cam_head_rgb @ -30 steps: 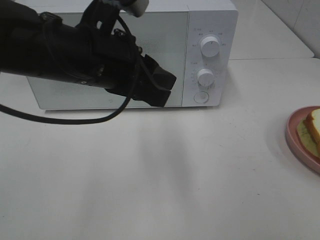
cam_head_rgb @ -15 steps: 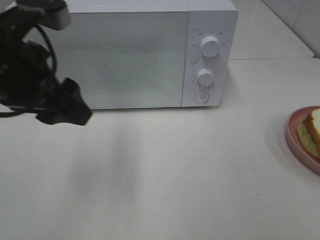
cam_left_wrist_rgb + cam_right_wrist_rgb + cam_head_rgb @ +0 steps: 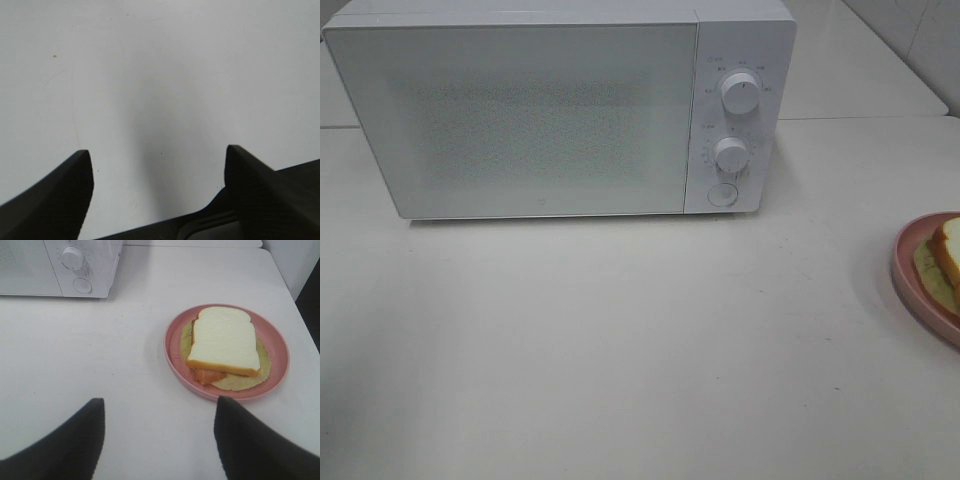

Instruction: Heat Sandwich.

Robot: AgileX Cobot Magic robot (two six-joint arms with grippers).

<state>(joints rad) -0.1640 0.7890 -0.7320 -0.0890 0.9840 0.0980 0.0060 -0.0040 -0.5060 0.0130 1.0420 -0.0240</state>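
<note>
1. Nearest in the left wrist view, the left gripper [image 3: 159, 172] is seen with its two dark jaws spread wide; nothing is held between them, and only bare white bench [image 3: 160, 60] lies beneath.
2. In the right wrist view, the right gripper [image 3: 160, 432] is likewise shown with its jaws set wide apart and nothing between them, raised above the bench and apart from the plate.
3. Neither gripper is seen in the exterior high view.
4. Just beyond the right gripper, a round pink plate [image 3: 174, 357] is found resting on the bench.
5. The sandwich [image 3: 224, 340] is placed on that plate: a pale white slice with golden-brown crust lies on top, an orange-pink filling shows at its nearer edge, and a thin yellowish round layer is spread under it.
6. In the exterior high view, plate [image 3: 910, 280] and sandwich [image 3: 948, 250] are cut off by the right edge, well apart from the microwave.
7. Farthest back, a white microwave [image 3: 540, 110] is stood on the bench with its door closed.
8. Two round white knobs [image 3: 741, 92] and a round button [image 3: 722, 194] are carried on its right-hand panel.
</note>
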